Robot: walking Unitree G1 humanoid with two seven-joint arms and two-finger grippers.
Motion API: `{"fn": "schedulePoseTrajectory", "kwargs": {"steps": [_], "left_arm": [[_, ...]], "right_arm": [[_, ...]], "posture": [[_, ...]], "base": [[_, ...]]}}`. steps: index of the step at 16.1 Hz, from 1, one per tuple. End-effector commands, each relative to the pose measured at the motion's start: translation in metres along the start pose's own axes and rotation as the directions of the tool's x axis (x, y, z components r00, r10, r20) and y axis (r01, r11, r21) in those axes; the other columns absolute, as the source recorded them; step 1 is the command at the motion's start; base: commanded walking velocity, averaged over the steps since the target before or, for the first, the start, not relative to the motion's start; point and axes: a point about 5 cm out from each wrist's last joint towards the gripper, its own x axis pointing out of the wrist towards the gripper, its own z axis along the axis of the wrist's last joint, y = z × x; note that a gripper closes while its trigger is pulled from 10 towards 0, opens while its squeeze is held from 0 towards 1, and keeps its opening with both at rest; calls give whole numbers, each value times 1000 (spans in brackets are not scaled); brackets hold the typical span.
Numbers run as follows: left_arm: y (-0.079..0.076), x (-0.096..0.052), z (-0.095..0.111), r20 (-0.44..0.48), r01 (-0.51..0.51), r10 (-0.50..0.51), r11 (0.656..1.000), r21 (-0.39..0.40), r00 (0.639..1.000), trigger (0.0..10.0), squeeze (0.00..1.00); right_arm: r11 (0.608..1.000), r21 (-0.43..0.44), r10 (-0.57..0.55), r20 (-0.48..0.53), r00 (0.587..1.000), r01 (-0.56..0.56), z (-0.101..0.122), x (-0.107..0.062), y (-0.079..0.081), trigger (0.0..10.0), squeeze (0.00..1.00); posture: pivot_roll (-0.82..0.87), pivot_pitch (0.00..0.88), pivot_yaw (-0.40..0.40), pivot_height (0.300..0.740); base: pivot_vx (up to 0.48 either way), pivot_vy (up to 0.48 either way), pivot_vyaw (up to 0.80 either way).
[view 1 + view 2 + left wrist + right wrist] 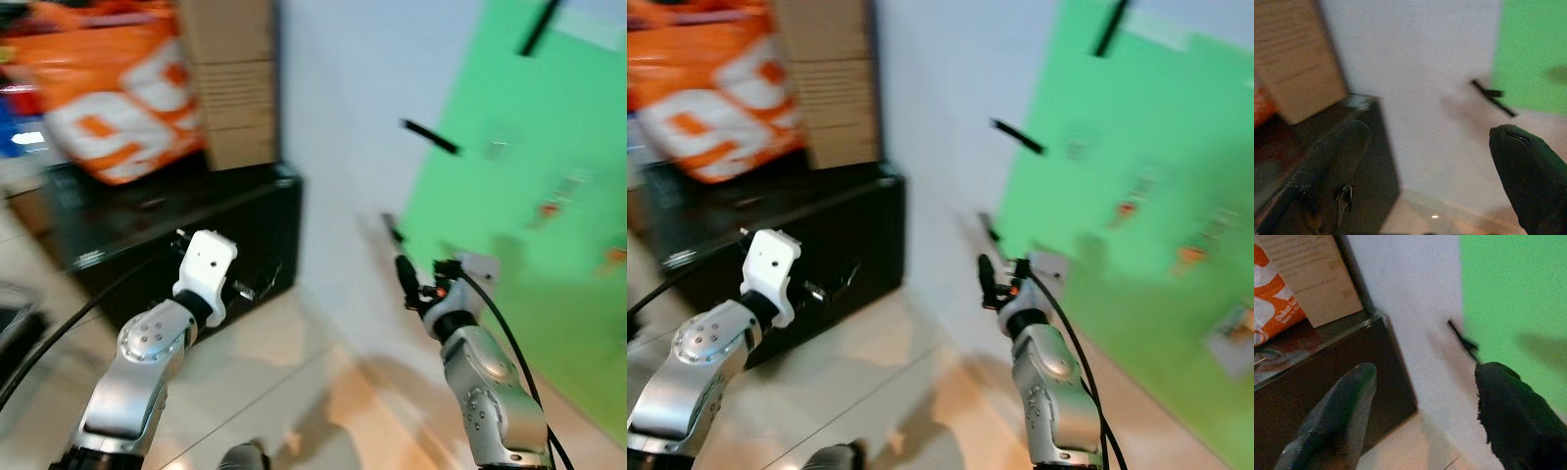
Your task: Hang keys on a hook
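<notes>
green panel (529, 196) on the white wall (343, 147) ahead, whole frame motion-blurred. a strip of black tape lies flat on the wall near the panel's edge, and a second dark bar (539, 24) sits higher on the panel. both are tape; the hooks are the small clear ones on the panel, badly smeared.

keys: i cannot make any out. a few small orange-red smears on the panel are too blurred to name.

left gripper (1432, 166): fingers spread wide, nothing between them, raised in front of the black cabinet (196, 225). right gripper (1425, 416): fingers also spread, nothing pinched, raised and pointing toward the wall below the tape, well short of it.

step, as a judgement: both tools are empty and facing the hook wall. that fits an approach with the keys yet to be picked up somewhere, and it fits equally keys already hung among the smears on the panel with the arms backing off. the frames don't settle which, so no move called here. if a hang is coming, it needs a sharp view of the hook, and the key ring lined up with the hook's tip.

edges and room:
- cabinet's front corner is close beside the left arm, the nearest thing to clip.
- cardboard boxes (230, 78) and an orange bag (118, 98) are stacked on the cabinet, behind the left side.
- pale tile floor (284, 372) lies open between the arms up to the wall.
- right arm has free air to the panel, and the wall itself is the limit.
</notes>
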Motion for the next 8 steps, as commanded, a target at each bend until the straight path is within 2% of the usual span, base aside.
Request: {"fn": "schedulePoseTrajectory", "kwargs": {"steps": [1, 2, 3, 4, 7, 8], "left_arm": [[1, 1, -2, -10, -17, 17, 1000, 22, 1000, 10000, 0], [1, 2, -3, -15, -28, 29, 999, 39, 999, 10000, 0], [2, 5, -6, -27, -44, 45, 998, 53, 999, 10000, 0], [0, 5, -6, -24, -43, 44, 998, 51, 999, 10000, 0], [-2, 5, -4, -9, -41, 41, 999, 35, 999, 10000, 0], [-1, 5, -4, -7, -46, 46, 998, 31, 999, 10000, 0]], "right_arm": [[999, 22, -29, -23, 999, 30, -3, -3, -4, 10000, 1000], [1000, 6, -30, -32, 999, 30, -4, -4, -4, 10000, 1000], [985, -173, 7, -5, 1000, -8, -3, -6, -1, 10000, 1000], [978, -210, 9, 5, 1000, -7, -2, -8, -1, 10000, 1000], [977, -211, -14, 22, 1000, 19, 0, -10, -2, 10000, 1000], [964, -261, -41, 35, 999, 49, 2, -9, -4, 10000, 1000]], "posture": [[-23, 0, -6, 740], [-37, 0, 9, 740], [-53, 0, 24, 740], [-57, 0, 28, 740], [-63, 0, 34, 740], [-67, 0, 34, 740]], "base": [[0, 0, 800], [0, 0, 800], [0, 0, 400], [0, 0, 0], [0, 0, 0], [0, 0, 0]]}}
